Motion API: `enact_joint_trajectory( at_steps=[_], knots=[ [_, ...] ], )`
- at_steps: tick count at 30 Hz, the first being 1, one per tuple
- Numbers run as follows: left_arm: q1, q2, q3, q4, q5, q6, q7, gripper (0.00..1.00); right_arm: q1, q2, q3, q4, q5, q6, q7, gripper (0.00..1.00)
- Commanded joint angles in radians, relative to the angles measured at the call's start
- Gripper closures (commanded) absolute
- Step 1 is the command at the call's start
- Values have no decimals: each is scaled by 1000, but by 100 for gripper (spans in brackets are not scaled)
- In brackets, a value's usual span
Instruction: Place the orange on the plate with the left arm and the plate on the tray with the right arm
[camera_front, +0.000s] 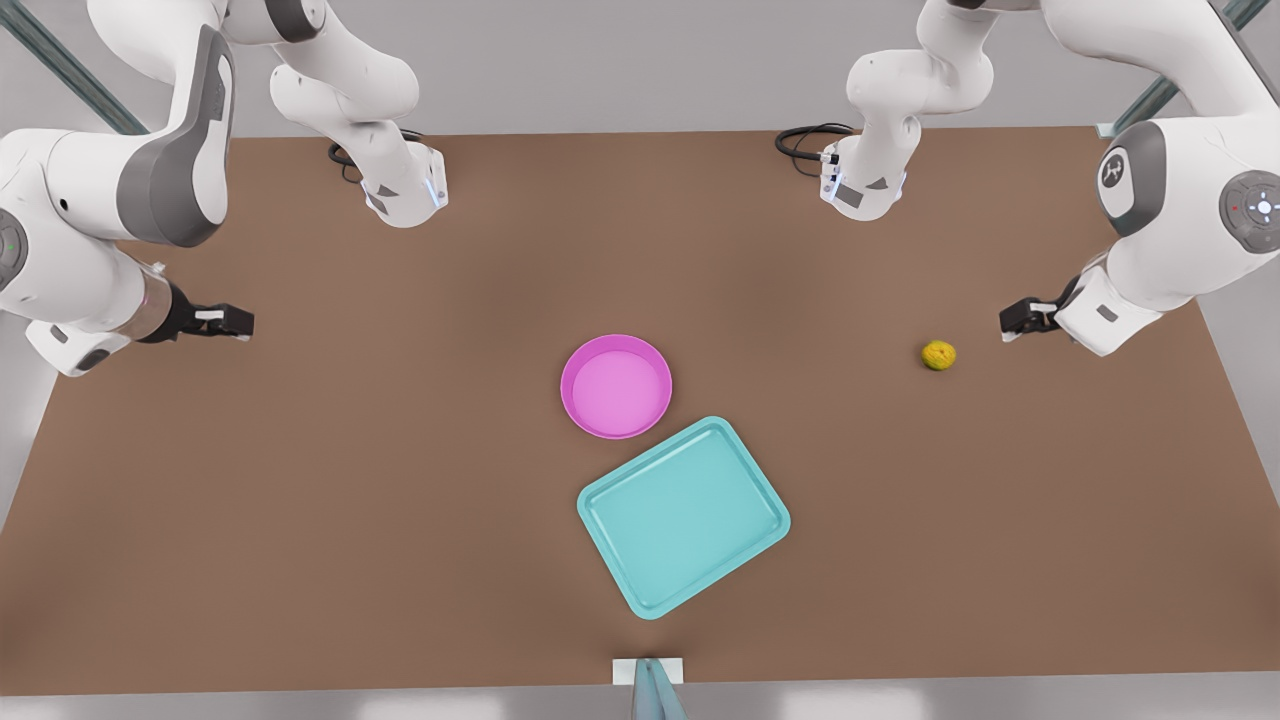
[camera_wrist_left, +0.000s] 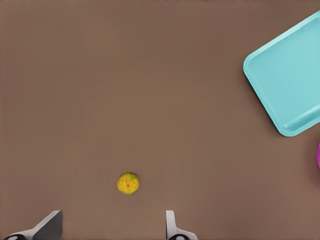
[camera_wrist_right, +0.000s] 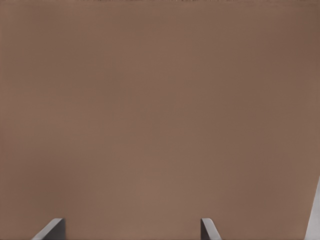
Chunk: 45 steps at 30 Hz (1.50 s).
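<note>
The brown worktop (camera_front: 300, 500) carries all three things. Largest of them is the teal tray (camera_front: 683, 517), a rounded rectangle lying turned at an angle near the middle, toward the front view's bottom edge. It is empty. In the left wrist view the tray (camera_wrist_left: 290, 75) shows as two corners, the side between them and part of its floor.

Next in size is the pink plate (camera_front: 616, 386), a round shallow dish with a raised rim, flat on the worktop just beside the tray's upper corner, so close that I cannot tell whether the rims touch. Nothing lies in it. A sliver of the plate (camera_wrist_left: 318, 154) shows at the edge of the left wrist view.

The left gripper (camera_front: 1018, 320) hovers at the front view's right, near the orange, its fingers spread wide and empty; the left wrist view shows the two fingertips (camera_wrist_left: 172, 225) set far apart. The right gripper (camera_front: 235, 322) waits at the front view's left, well apart from everything, also spread wide over bare worktop, as its fingertips (camera_wrist_right: 209, 229) show.

Smallest is the orange (camera_front: 938, 355), a bumpy yellow-orange ball on the worktop, well apart from plate and tray. In the left wrist view the orange (camera_wrist_left: 128, 183) sits just ahead of the fingertips, between their lines.
</note>
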<state>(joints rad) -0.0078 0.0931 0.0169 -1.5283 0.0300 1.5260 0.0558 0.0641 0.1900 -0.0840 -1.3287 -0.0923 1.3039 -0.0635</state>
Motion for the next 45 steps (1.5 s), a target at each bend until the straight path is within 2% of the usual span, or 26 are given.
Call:
enact_joint_trajectory(
  at_steps=[1, 3, 4, 6, 7, 11, 17, 22, 45],
  knots=[
    [-1, 0, 2, 0, -1, 16, 7, 0, 0, -1, 0, -3, 0, 28, -22, 0],
    [-1, 43, 3, -35, 2, 13, -2, 0, 2, 2, 0, -4, 0, 29, -22, 0],
    [0, 68, 3, -124, 1, 22, -5, 0, 2, 3, 0, -4, 0, 29, -21, 0],
    [-1, 108, 17, -323, 1, 181, -7, 0, 3, 9, 0, -4, 0, 29, -21, 0],
    [-1, 120, 25, -441, 1, 328, -7, 0, 3, 11, 0, -4, 0, 29, -21, 0],
    [-1, 165, 63, -622, 1, 640, 7, 0, 3, 20, -2, -4, 2, 31, -21, 0],
    [5, 194, 158, -645, 2, 678, 90, 0, 3, 29, -2, -6, 6, 32, -22, 0],
    [0, 203, 155, -724, -10, 763, 45, 0, 2, 32, -2, -6, 6, 32, -22, 0],
    [-6, 316, 150, -742, -12, 761, 49, 0, 0, 32, -11, -29, 8, 44, -25, 0]
  ],
)
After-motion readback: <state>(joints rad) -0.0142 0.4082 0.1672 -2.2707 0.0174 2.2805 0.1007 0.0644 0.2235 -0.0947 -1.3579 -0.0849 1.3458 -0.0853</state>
